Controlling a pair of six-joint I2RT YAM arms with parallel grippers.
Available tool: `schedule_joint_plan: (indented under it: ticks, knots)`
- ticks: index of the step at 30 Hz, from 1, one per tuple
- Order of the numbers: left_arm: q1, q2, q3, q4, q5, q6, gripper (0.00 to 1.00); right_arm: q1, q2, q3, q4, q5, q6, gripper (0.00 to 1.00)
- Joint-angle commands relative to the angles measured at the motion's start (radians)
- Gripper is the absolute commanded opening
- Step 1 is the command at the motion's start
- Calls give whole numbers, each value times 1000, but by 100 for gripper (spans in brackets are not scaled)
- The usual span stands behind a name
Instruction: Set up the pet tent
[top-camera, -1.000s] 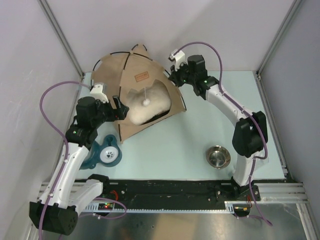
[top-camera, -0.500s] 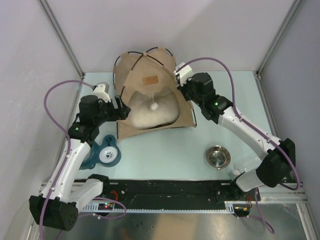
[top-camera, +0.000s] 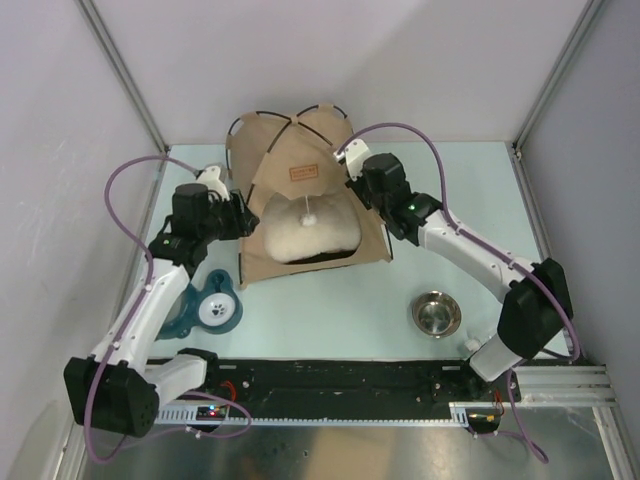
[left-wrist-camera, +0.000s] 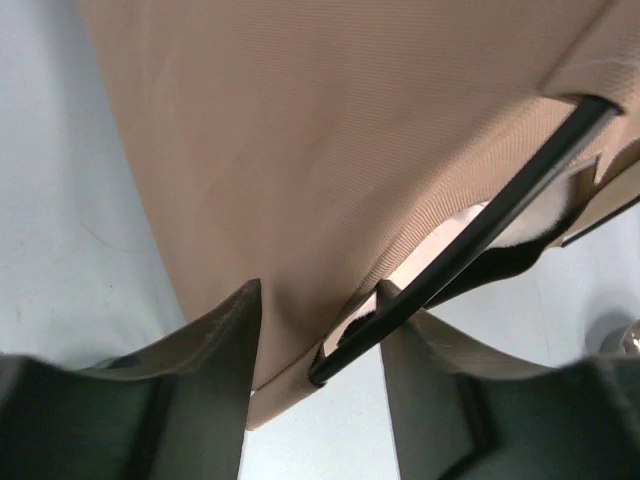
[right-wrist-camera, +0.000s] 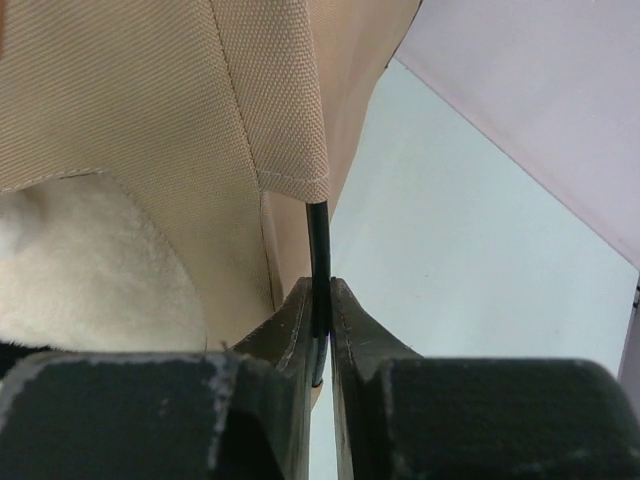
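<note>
The tan pet tent (top-camera: 285, 150) stands domed at the back of the table, with black poles, a brown label (top-camera: 303, 173) and a white pompom (top-camera: 308, 213) hanging in its opening. A cream pillow (top-camera: 305, 238) lies inside. My left gripper (top-camera: 243, 218) is at the tent's left front corner. In the left wrist view it (left-wrist-camera: 318, 330) is open, with the fabric corner (left-wrist-camera: 290, 150) and a pole end (left-wrist-camera: 470, 235) between the fingers. My right gripper (top-camera: 356, 190) is at the right front edge. In the right wrist view it (right-wrist-camera: 320, 300) is shut on a thin black pole (right-wrist-camera: 318, 240) below the fabric hem (right-wrist-camera: 270, 100).
A teal paw-print pet dish (top-camera: 210, 308) lies at the front left by the left arm. A steel bowl (top-camera: 436, 313) sits at the front right. Grey walls close in the back and sides. A black rail (top-camera: 330, 378) runs along the near edge.
The tent has shifted right and turned, and now stands with its opening facing forward. My right gripper stayed at its right front edge. My left gripper moved down and inward.
</note>
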Motion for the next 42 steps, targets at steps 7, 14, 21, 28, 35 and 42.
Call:
schedule_joint_plan:
  ticks: [7,14,21,28,35,42]
  knots:
    - [-2,157,112,54,-134,-24,36,-53,124,54,37,39,71,15]
    - [-2,242,206,108,-205,-10,34,-38,190,165,32,77,74,35]
    - [-2,160,157,115,-145,24,73,17,96,164,25,79,76,70]
    - [-1,-11,88,113,-109,42,96,44,-20,214,-102,205,81,76]
    - [-2,-69,54,108,-82,46,99,57,-121,153,-190,36,54,82]
    - [-2,-159,56,79,-56,30,98,69,-277,91,-239,-109,200,84]
